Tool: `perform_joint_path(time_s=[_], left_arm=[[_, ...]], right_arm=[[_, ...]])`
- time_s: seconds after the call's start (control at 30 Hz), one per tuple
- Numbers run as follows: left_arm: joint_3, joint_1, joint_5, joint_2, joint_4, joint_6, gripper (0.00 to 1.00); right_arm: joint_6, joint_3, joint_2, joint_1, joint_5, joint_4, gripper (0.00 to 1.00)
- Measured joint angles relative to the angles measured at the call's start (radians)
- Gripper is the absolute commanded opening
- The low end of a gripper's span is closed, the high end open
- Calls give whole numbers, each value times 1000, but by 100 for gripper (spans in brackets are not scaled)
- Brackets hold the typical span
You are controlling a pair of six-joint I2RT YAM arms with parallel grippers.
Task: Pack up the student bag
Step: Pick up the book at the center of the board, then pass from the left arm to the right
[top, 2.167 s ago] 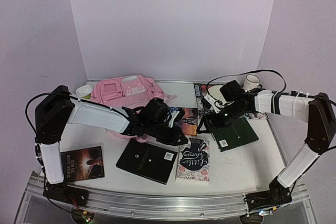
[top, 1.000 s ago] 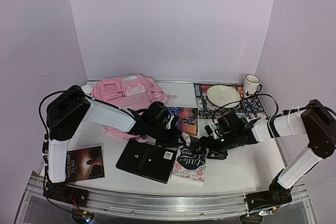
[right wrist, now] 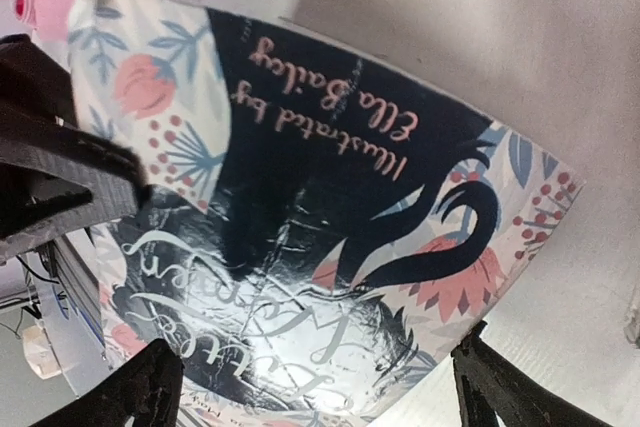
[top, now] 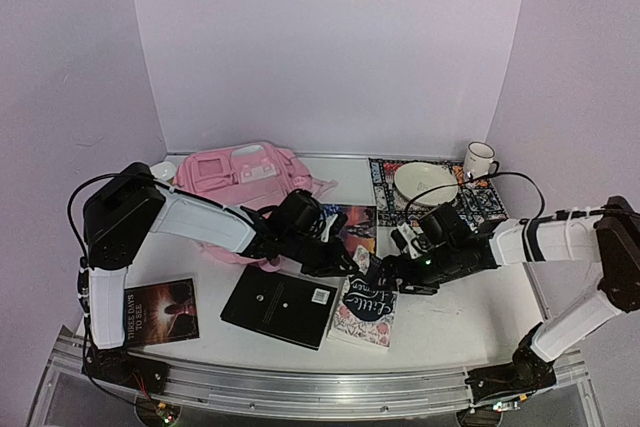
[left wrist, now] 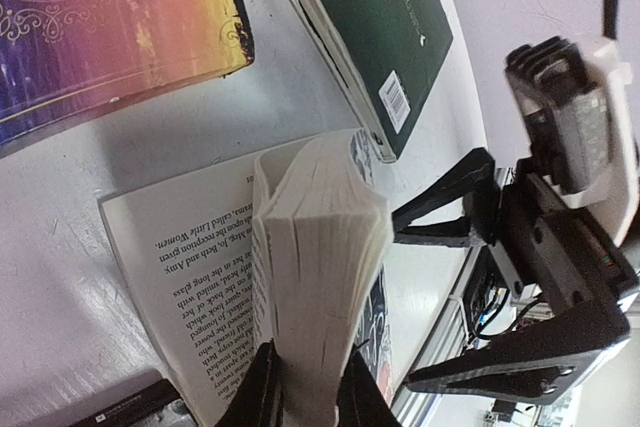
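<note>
White table [top: 460,319], lilac walls [top: 330,47], pink student bag [top: 240,173], floral book [top: 366,313]

Even, bright light from above; soft shadows on the table [top: 450,317]; glare on the glossy book [right wrist: 300,242].

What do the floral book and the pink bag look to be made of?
The floral book: a paper page block under a glossy, probably coated card cover, which flexes and catches highlights. The student bag: soft matte pink fabric, judging by its slumped, creased shape.
</note>
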Motion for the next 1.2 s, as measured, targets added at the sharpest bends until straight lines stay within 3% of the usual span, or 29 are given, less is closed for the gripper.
perform_joint_path(time_s=[0.37, 0.53, 0.97, 1.2], left_arm=[[29, -28, 22, -135, -52, 224, 0], [66, -27, 28, -204, -78, 347, 0], [65, -26, 19, -364, -152, 601, 0], [50, -25, 49, -385, -152, 679, 0]], right_arm=[[-327, 413, -155, -64, 44, -429, 98], [-407, 522, -191, -73, 57, -587, 98], [-424, 550, -168, -73, -7, -703, 98], [-441, 555, -90, -73, -169, -704, 98]])
